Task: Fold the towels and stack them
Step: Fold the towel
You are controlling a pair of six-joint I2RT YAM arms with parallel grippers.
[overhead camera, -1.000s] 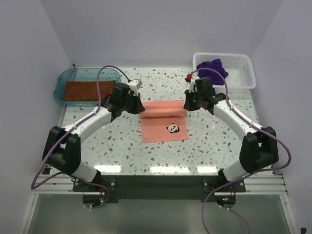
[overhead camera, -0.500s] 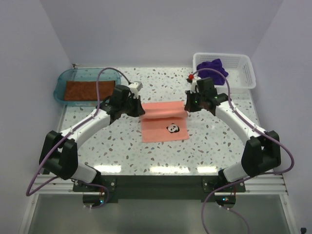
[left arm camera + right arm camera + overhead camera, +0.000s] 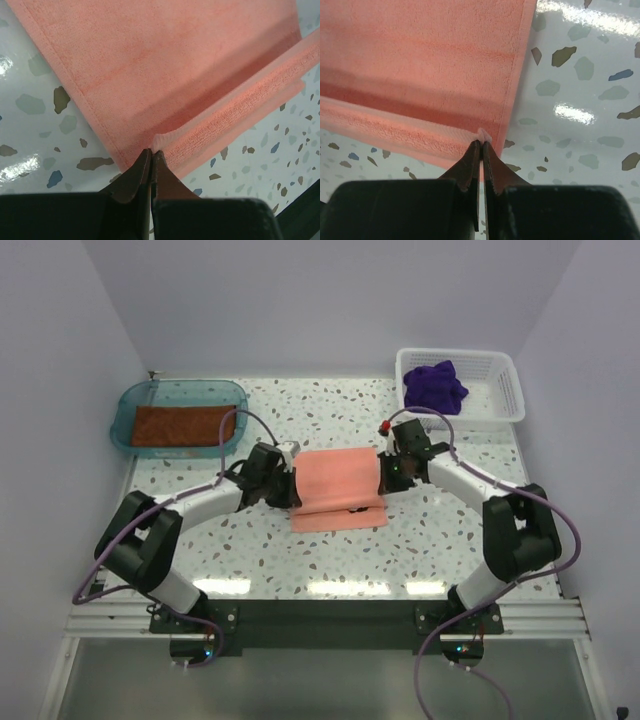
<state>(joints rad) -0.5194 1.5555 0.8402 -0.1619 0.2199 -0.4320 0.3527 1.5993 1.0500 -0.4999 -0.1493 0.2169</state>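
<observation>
Left wrist — plush salmon towel [image 3: 175,75], folded edge

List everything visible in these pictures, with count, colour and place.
Pink towel: one, salmon, table centre, half folded.
Brown towel: one, rust, flat in the tray.
Purple towel: one, deep purple, bunched in the basket.
Tray: one, teal, far left.
Basket: one, white, far right.
Table: one, white speckled.
Left arm, right arm: white and black, bases at near edge.
Left end effector, right end effector: black, shut on the pink towel's folded-over edge.
</observation>
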